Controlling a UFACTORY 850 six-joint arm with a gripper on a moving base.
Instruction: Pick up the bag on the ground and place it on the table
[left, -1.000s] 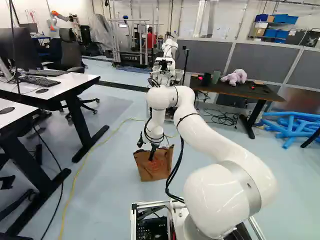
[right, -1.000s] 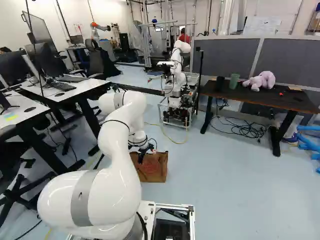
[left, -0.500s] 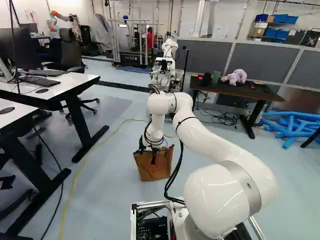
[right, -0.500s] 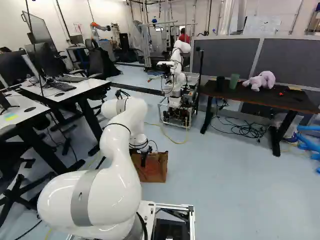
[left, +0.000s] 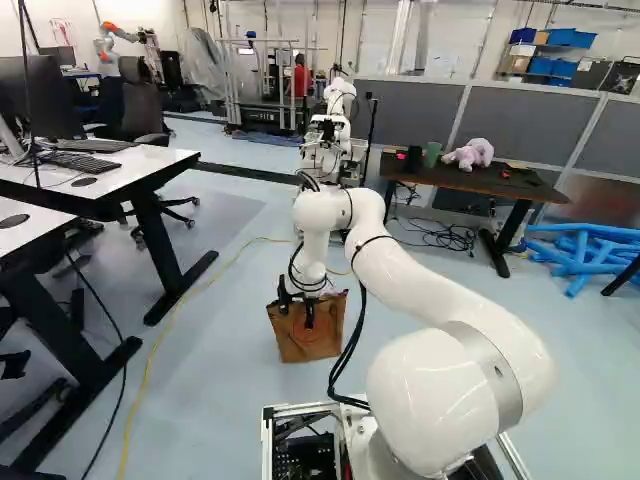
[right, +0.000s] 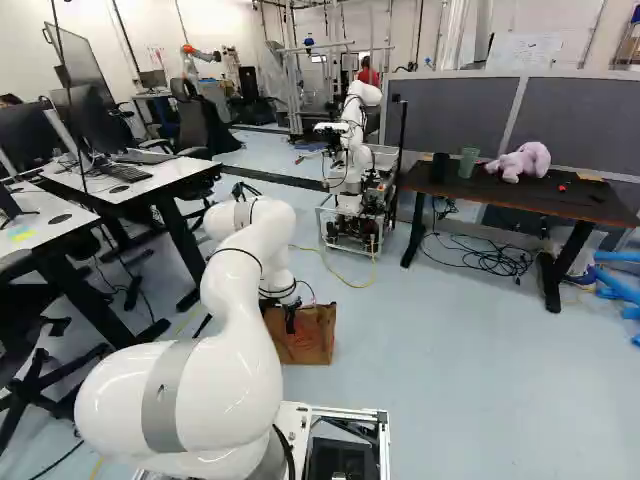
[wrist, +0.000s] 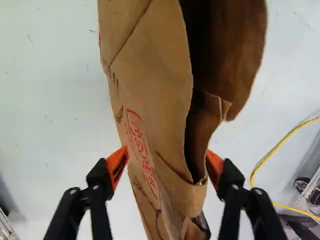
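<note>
Right base view: bag (right: 312, 338) on floor (right: 430, 360), just below centre; desk (right: 165, 173), left; table (right: 520, 196), right, bearing cup (right: 468, 163) and toy (right: 532, 158); partition (right: 585, 115) behind.

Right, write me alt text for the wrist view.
The open gripper straddles a brown paper bag, one orange-padded finger on each side. The bag's mouth gapes, and red print marks one side. Pale floor surrounds it, with a yellow cable beyond one finger.

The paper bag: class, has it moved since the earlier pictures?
No: in the left base view the paper bag keeps the same place on the open floor.
</note>
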